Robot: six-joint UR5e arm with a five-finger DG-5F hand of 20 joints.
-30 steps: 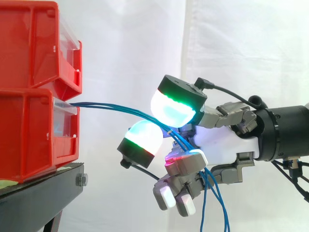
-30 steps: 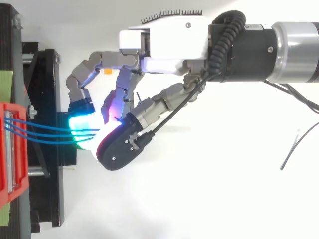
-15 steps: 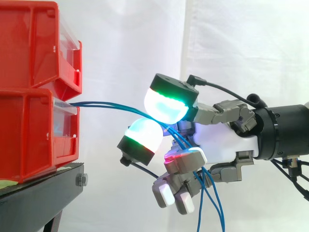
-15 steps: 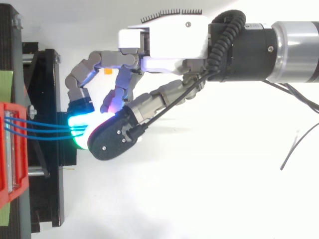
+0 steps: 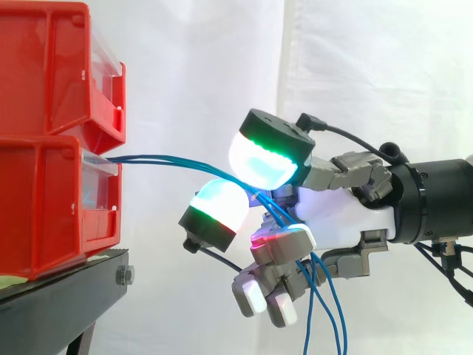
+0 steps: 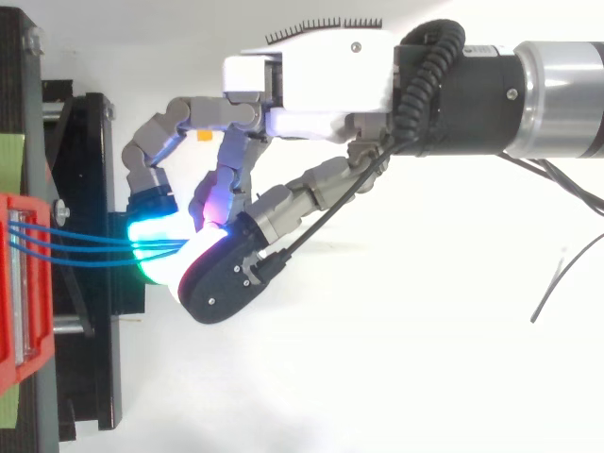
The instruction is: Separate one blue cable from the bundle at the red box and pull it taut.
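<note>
Since half a second ago, the upper fingertip pad [image 5: 264,164] has drawn back slightly from the red box [image 5: 52,200]. The hand [image 5: 340,220] is curled around the blue cables [image 5: 159,160]. These leave the front of the lower box, pass between the two green-glowing pads and hang down past the curled fingers (three strands can be told apart in the top view). Progress: the bundle has been reached and grasped. The strands run together in a gentle sag, so singling out one cable and drawing it taut appear still to be done.
</note>
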